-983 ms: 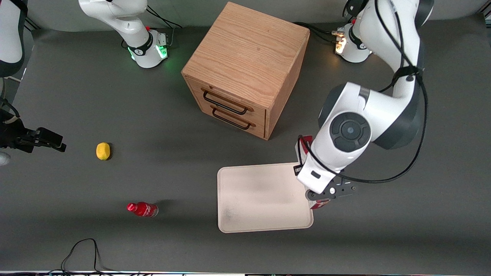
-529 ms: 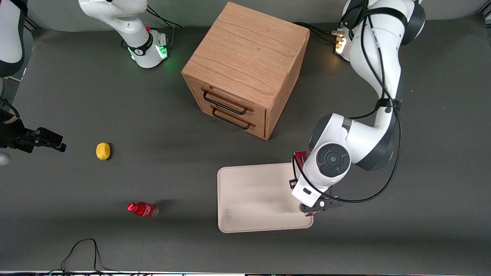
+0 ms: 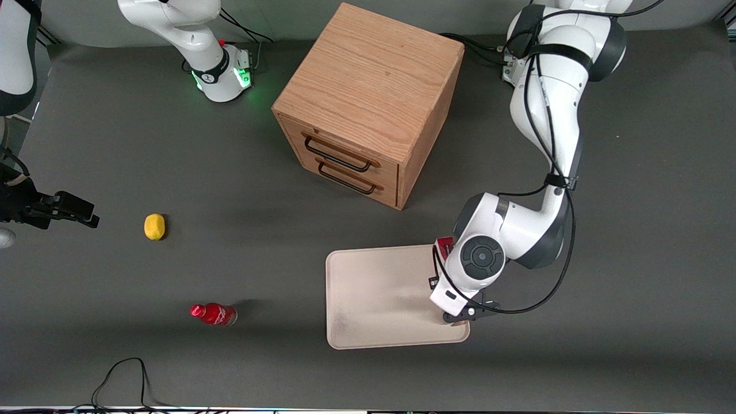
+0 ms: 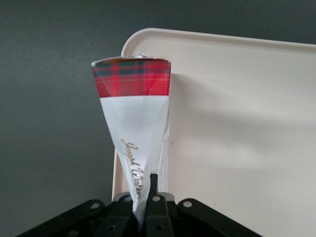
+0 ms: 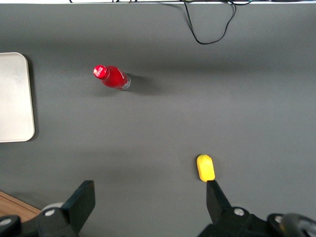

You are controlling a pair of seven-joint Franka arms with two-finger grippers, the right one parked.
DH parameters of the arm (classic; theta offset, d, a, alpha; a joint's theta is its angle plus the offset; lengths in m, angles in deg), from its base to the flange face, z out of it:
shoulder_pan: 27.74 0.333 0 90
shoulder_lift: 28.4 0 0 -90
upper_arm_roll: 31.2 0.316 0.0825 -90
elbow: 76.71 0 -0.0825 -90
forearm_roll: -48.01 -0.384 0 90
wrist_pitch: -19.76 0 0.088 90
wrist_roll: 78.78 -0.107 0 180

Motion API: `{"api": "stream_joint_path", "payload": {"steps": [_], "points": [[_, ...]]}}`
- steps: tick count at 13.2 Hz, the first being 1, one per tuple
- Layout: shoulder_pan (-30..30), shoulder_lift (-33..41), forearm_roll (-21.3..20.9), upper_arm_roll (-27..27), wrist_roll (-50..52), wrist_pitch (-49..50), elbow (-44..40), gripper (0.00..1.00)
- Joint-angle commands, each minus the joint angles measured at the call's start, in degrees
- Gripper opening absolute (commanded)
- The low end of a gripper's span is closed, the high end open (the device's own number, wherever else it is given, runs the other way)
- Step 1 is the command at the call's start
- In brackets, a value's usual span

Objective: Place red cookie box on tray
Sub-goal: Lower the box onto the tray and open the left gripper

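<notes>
My left gripper (image 4: 146,195) is shut on the red cookie box (image 4: 134,118), a long carton with a red tartan end and a white side panel bearing gold script. The box hangs over the rim of the cream tray (image 4: 242,128), at the tray's edge toward the working arm's end. In the front view the wrist covers most of the box, and only its red end (image 3: 443,246) shows, at the tray (image 3: 379,296) corner farther from the camera. Whether the box touches the tray I cannot tell.
A wooden drawer cabinet (image 3: 368,103) stands farther from the front camera than the tray. A small red bottle (image 3: 214,314) and a yellow lemon (image 3: 154,226) lie toward the parked arm's end. A black cable (image 3: 123,374) loops at the table's near edge.
The left arm has come down and shifted toward the tray with the box in its grip. The box now sits over the tray's edge but lower than before.
</notes>
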Motion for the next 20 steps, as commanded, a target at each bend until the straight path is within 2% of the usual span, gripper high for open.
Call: {"api": "stream_joint_path", "payload": {"steps": [1, 3, 8, 9, 10, 12, 20], "points": [[-0.5, -0.5, -1.5, 0.2, 0.0, -1.0, 0.3, 0.00], [-0.6, -1.2, -3.6, 0.0, -0.7, -1.7, 0.3, 0.00], [-0.6, -1.2, -3.6, -0.1, -1.8, -1.8, 0.7, 0.00], [-0.5, -1.0, -3.6, -0.2, -1.8, -1.7, 0.7, 0.41], [-0.5, -0.8, -3.6, -0.1, -1.6, -1.5, 0.7, 0.99], [-0.4, 0.8, -3.4, -0.1, -1.6, 1.0, 0.1, 1.00], [0.2, 12.1, -2.4, -0.6, -1.1, 22.4, -6.0, 1.00]]}}
